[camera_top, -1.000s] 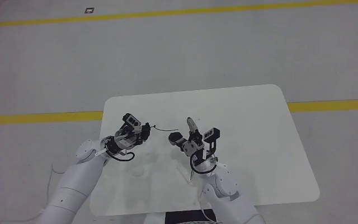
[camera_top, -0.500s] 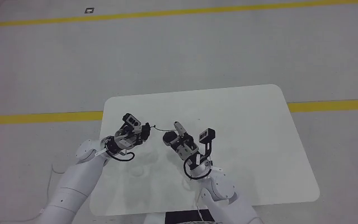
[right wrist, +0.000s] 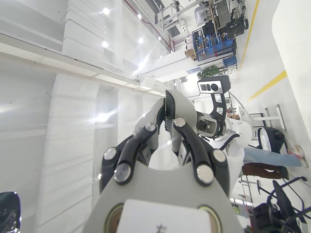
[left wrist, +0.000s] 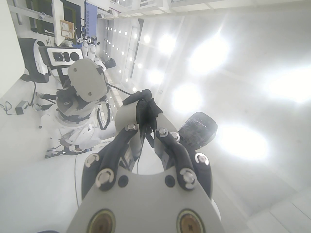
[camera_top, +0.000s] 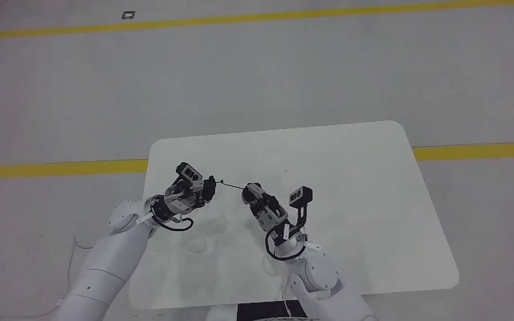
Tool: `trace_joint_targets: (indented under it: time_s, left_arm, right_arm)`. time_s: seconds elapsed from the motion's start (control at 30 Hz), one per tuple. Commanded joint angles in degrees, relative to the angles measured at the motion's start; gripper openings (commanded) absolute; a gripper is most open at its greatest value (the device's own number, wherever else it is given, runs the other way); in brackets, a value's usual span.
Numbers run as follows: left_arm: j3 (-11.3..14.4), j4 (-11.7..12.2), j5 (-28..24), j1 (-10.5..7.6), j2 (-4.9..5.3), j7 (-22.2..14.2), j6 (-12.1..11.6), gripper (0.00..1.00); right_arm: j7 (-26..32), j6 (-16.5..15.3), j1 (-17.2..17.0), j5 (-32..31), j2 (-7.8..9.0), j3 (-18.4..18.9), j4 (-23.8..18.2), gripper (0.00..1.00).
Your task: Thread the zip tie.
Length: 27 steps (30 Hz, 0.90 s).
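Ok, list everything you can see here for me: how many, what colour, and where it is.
table: one, white, rounded corners, under both arms
zip tie: one, black and thin, held above the table, running from the left gripper towards the right gripper
floor stripes: two, yellow, on the grey floor; one far beyond the table, one passing under it
floor marker: one, small and dark, on the floor near the far stripe
left gripper: one, white with black pads, shut on the zip tie
right gripper: one, white with black pads, shut, at the zip tie's free end; whether it touches the tie cannot be told
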Motion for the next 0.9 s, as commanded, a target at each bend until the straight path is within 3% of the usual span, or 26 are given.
trace_joint_targets:
  time_s: [0.0, 0.47, 0.5, 0.53, 0.87]
  left_arm:
    - [0.0, 0.0, 0.0, 0.0, 0.0, 0.0, 0.0, 0.0]
    - [0.0, 0.0, 0.0, 0.0, 0.0, 0.0, 0.0, 0.0]
    - [0.0, 0.0, 0.0, 0.0, 0.0, 0.0, 0.0, 0.0]
    - [0.0, 0.0, 0.0, 0.0, 0.0, 0.0, 0.0, 0.0]
    - [0.0, 0.0, 0.0, 0.0, 0.0, 0.0, 0.0, 0.0]
  right_arm:
    - [-0.08, -0.34, -0.14, 0.15, 0.11, 0.2, -0.21, 0.0]
    - [0.03, -1.04, -1.37, 1.39, 1.07, 1.76, -1.9, 0.0]
    - [0.11, -1.04, -1.38, 1.31, 1.11, 1.74, -1.92, 0.2]
    - [0.11, -1.04, -1.39, 1.25, 1.16, 1.7, -1.93, 1.0]
    - [-1.85, -1.04, -2.06, 3.86, 1.63, 4.19, -1.58, 1.0]
